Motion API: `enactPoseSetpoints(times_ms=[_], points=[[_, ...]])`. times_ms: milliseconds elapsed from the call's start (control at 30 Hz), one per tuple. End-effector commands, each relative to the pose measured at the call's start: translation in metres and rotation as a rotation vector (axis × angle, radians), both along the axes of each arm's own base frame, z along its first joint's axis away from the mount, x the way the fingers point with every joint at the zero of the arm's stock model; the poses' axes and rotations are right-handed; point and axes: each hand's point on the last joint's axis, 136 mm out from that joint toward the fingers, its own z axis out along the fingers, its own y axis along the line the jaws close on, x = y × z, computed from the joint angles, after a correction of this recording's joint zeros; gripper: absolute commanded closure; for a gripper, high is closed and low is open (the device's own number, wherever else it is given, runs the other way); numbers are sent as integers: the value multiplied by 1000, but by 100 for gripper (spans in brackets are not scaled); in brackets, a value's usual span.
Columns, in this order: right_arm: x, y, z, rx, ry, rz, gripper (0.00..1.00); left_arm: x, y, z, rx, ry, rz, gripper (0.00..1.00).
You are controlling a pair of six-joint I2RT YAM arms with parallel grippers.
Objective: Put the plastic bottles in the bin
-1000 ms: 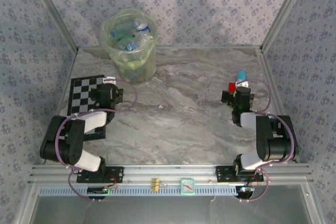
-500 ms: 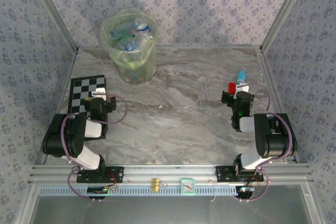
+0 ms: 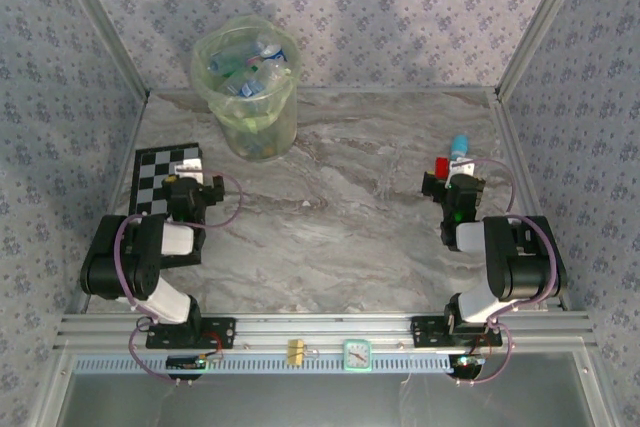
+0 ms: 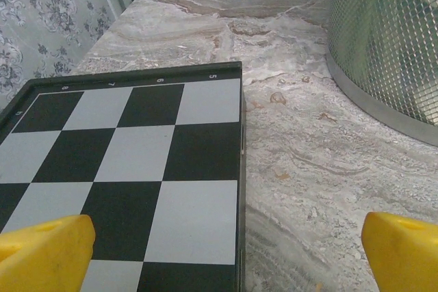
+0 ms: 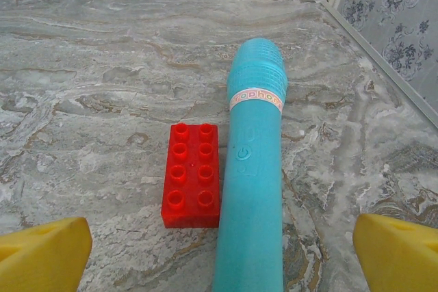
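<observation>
Now, left gripper (image 4: 222, 254) first. Stands released, yellow fingertips (image 4: 42, 254) flung wide apart, with nothing clasped between. Hangs low above a black-and-white chessboard (image 4: 123, 162), left fingertip over the squares, right fingertip past the board's right edge and over bare marble table (image 4: 315, 169). Faces the bin (image 4: 387, 39) ahead and to the right, near but apart. Shows a mesh wall and grey base rim there, upright on the table, beyond and right of the board's far right corner. Seen from above, holds the plastic bottles (image 3: 250, 67) inside, heaped in a pale yellow-green liner (image 3: 215, 52): clear ones with blue labels, green ones among them, exact count impossible to tell.

Next, right gripper (image 5: 222, 254). Likewise released, both yellow fingertips parted as widely as the left pair, gripping nothing. Points at a cyan tube (image 5: 254, 162) lying flat on the table straight ahead, near end reaching in between the fingers, slightly right of centre, well clear of both pads. Just left of the tube, a small red block (image 5: 193, 174), studs up, long side parallel to it; impossible to tell whether touching. Well off to the left and farther ahead, across the table, the bin with the bottles.
</observation>
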Motion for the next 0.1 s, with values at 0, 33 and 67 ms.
enactPoseSetpoints(times_ms=[0,33,67], points=[[1,-3,4,-24,-16,-13,0,5,-2,8,-22,-23,-11,0],[1,-3,4,-25,-17,-13,0,5,-2,7,-21,-19,-9,0],[1,-3,5,-27,-19,-13,0,6,-2,7,-23,-20,-8,0]])
